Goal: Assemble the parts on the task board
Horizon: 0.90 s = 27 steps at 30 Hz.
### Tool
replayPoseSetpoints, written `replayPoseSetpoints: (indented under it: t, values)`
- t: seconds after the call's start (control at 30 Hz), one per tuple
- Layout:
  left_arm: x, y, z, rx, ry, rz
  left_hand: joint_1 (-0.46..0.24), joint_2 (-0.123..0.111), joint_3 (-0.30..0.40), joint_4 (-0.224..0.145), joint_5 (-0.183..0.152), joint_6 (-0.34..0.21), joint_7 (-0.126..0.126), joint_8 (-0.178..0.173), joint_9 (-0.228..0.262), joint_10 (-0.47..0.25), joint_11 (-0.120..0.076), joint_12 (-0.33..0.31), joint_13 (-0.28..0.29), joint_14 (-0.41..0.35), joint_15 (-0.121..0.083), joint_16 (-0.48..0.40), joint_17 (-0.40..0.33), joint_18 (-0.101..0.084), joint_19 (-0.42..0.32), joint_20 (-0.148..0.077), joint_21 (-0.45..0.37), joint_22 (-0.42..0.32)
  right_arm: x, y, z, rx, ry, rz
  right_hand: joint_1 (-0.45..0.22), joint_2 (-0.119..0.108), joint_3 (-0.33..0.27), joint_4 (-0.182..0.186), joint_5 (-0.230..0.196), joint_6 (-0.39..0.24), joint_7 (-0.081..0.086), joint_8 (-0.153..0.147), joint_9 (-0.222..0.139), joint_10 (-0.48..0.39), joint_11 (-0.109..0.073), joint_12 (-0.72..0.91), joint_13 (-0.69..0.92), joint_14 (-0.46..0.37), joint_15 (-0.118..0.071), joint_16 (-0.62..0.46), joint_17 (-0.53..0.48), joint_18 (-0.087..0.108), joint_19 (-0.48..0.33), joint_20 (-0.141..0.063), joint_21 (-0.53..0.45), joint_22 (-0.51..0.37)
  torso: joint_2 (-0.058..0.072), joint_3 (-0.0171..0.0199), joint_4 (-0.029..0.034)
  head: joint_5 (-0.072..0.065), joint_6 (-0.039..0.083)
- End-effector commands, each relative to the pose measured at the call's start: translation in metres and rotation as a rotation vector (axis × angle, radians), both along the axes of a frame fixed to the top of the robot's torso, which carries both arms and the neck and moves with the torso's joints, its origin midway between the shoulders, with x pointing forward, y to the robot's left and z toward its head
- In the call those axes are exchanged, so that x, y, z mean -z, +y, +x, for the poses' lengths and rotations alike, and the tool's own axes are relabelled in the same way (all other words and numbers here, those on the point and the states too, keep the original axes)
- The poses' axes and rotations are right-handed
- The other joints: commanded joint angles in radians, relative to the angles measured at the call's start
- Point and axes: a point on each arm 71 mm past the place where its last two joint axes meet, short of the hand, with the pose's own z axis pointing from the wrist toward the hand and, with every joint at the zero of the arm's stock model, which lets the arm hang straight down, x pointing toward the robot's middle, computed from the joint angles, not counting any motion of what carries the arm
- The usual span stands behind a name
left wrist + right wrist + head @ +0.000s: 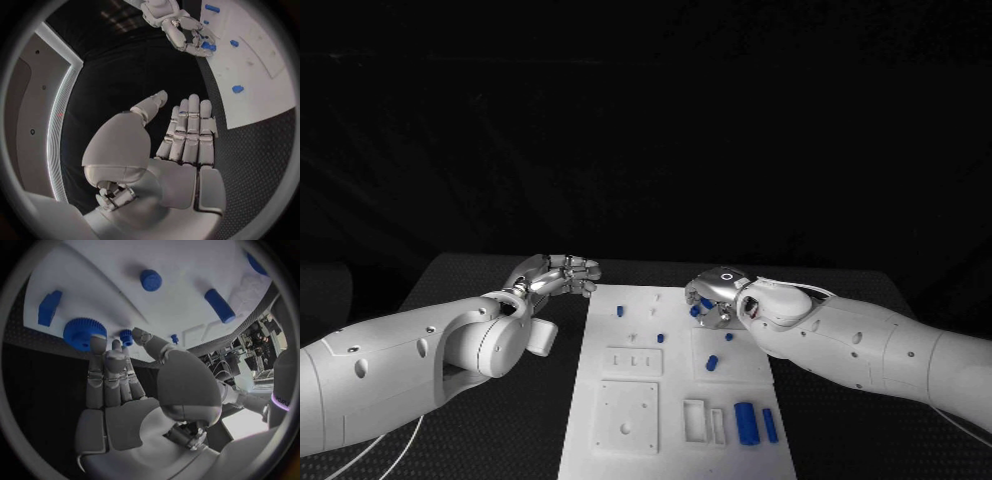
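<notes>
The white task board [678, 400] lies lengthwise in the middle of the table. Small blue parts stand on it, such as a peg [711, 363] and two cylinders [746, 423] near the front. My right hand [718, 298] hovers over the board's far right corner. Its fingers [103, 375] are stretched out, their tips at the edge of a blue gear [84, 332], and they hold nothing. A blue block [49, 307], a round cap [150, 280] and a cylinder [220, 305] lie beyond. My left hand [557, 275] is off the board's far left corner, its fingers [187, 135] straight, together and empty.
The board [256, 90] rests on the black table [488, 275], with dark matting on both sides. White recessed plates [627, 415] and slots [697, 420] fill the board's near end. My right hand [184, 30] shows across the board in the left wrist view.
</notes>
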Motion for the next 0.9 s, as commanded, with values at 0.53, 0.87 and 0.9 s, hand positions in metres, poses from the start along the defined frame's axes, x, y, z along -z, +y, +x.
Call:
replayPoseSetpoints:
  t: [0.53, 0.87, 0.9]
  values:
    - [-0.0014, -0.0026, -0.0005, 0.022, -0.006, -0.007, -0.016, 0.000, 0.002, -0.006, 0.000, 0.000, 0.007, -0.007, 0.000, 0.003, 0.007, -0.006, -0.002, 0.000, 0.006, -0.008, 0.002, 0.018, -0.009, 0.002, 0.006, 0.021, 0.0013, 0.0030, 0.0002, -0.016, -0.010, -0.043, 0.000, 0.018, 0.075, 0.031, -0.088, 0.062, -0.023, 0.021, 0.019, 0.087, -0.026, 0.024, 0.019, -0.026, -0.019, 0.026, -0.034, 0.030, -0.004, -0.006, 0.019, 0.022, 0.009, -0.0039, -0.0008, -0.002, 0.002]
    - [-0.0012, -0.0020, -0.0006, 0.022, -0.004, -0.006, -0.017, 0.000, 0.003, -0.007, 0.000, 0.000, 0.007, -0.008, 0.000, 0.003, 0.007, -0.007, -0.002, 0.000, 0.006, -0.009, 0.003, 0.018, -0.010, 0.002, 0.007, 0.021, -0.0032, 0.0037, 0.0008, -0.003, -0.081, -0.039, 0.010, 0.058, 0.112, 0.022, -0.091, 0.118, -0.043, 0.051, 0.042, 0.152, -0.053, 0.054, 0.047, -0.028, -0.045, 0.040, -0.043, 0.030, -0.004, -0.007, 0.038, 0.024, 0.011, -0.0047, -0.0012, -0.001, 0.003]
    - [-0.0012, -0.0022, -0.0006, 0.022, -0.004, -0.006, -0.017, 0.000, 0.003, -0.007, 0.000, 0.000, 0.007, -0.008, 0.000, 0.003, 0.007, -0.007, -0.002, 0.000, 0.006, -0.009, 0.003, 0.018, -0.010, 0.002, 0.007, 0.021, -0.0040, 0.0048, 0.0005, -0.004, -0.090, -0.033, 0.009, 0.059, 0.113, 0.021, -0.091, 0.119, -0.044, 0.052, 0.043, 0.153, -0.053, 0.054, 0.048, -0.028, -0.045, 0.041, -0.043, 0.030, -0.004, -0.007, 0.039, 0.024, 0.011, -0.0052, -0.0016, -0.001, 0.004]
